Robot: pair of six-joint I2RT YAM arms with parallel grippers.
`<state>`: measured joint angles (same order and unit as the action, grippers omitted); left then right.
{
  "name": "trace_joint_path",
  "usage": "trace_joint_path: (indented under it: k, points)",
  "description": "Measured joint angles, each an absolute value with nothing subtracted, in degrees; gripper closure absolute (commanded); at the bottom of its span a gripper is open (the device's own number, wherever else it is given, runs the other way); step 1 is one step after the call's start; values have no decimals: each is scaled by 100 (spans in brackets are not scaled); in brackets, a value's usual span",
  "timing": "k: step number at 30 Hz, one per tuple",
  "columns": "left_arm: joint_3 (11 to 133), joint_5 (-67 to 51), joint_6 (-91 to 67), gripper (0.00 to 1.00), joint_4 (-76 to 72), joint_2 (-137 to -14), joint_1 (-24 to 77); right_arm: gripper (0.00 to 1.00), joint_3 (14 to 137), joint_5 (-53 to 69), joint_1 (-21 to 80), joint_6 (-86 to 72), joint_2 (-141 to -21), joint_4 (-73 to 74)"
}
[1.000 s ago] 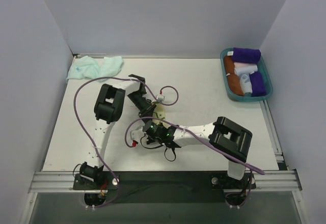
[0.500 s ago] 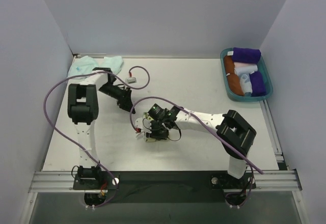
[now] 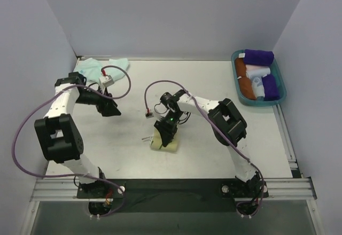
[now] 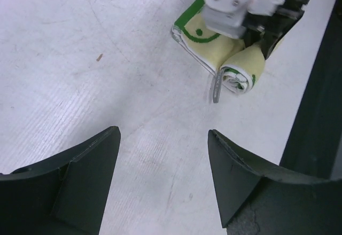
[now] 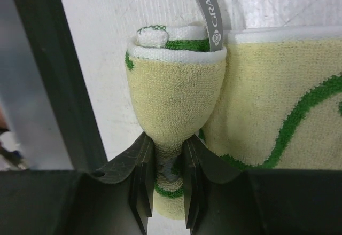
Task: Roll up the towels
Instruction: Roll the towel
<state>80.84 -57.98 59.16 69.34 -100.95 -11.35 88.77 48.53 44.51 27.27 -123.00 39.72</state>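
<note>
The pale yellow towel point(image 3: 164, 141) with green marks lies near the table's front middle, partly rolled; it shows in the left wrist view point(image 4: 243, 64) and the right wrist view point(image 5: 176, 85). My right gripper point(image 3: 166, 130) is shut on the rolled end of this towel point(image 5: 170, 155), pinching it between both fingers. A grey label point(image 5: 206, 10) sticks out of the roll. The mint-aqua towel point(image 3: 99, 68) lies crumpled at the back left corner. My left gripper point(image 3: 109, 108) is open and empty over bare table point(image 4: 163, 139), to the left of the yellow towel.
A teal basket point(image 3: 279, 99) at the back right holds purple, orange and white rolls. Purple cables loop over the table by both arms. White walls stand on the left, back and right. A dark rail point(image 3: 171, 187) runs along the front edge.
My left arm has swung left and back, away from the yellow towel. My right gripper has turned and now pinches the towel's rolled end, which lies a little nearer the front.
</note>
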Motion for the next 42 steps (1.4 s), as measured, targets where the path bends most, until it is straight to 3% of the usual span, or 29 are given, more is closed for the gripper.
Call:
trace_joint_path:
  k: [7, 12, 17, 22, 31, 34, 39, 42]
  points:
    - [6049, -4945, 6324, 18, 5655, -7609, -543, 100, 9623, 5961, 4049, 2613, -13192, 4812]
    - [4171, -4086, 6676, 9, 4477, -5583, 1372, 100, 10016, 6412, 3951, 2646, -13646, 5304]
    - [2757, -2867, 6722, 9, 3118, -4327, 3747, 100, 10324, 6783, 3900, 2762, -14033, 5736]
    - [2248, -1638, 6709, 21, 1782, -4864, 5234, 100, 10381, 6928, 3881, 2947, -14151, 5959]
    - [2143, -349, 6643, 28, -386, -6630, 5594, 100, 10438, 7011, 3865, 3269, -14241, 6206]
    - [2082, -237, 6635, 39, -655, -6831, 5625, 100, 10444, 7013, 3865, 3378, -14252, 6276]
    - [2154, -154, 6523, 67, -786, -7175, 5653, 100, 10462, 7017, 3859, 3481, -14302, 6355]
    - [2298, -172, 6396, 78, -591, -7201, 5658, 79, 10466, 7006, 3826, 3479, -14309, 6405]
